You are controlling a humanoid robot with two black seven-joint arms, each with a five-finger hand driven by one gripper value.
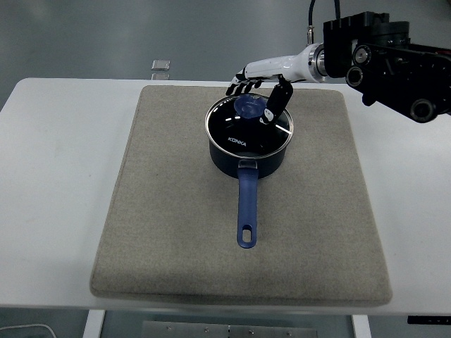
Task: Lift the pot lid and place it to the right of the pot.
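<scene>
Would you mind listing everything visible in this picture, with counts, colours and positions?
Dark blue saucepan: one, on the mat's far centre, its long blue handle pointing toward the near edge.
Glass pot lid: one, metal-rimmed with a blue knob, sitting on the saucepan.
Grey-beige felt mat: one, rectangular, covering the middle of the table.
White table: one, under the mat.
Small silvery square object: one, on the floor beyond the table's far edge; too small to identify.
Right hand: one, white with black fingers, spread open over the lid's far right edge, thumb beside the knob, grasping nothing yet.
Right arm: one, black, entering from the upper right.
</scene>
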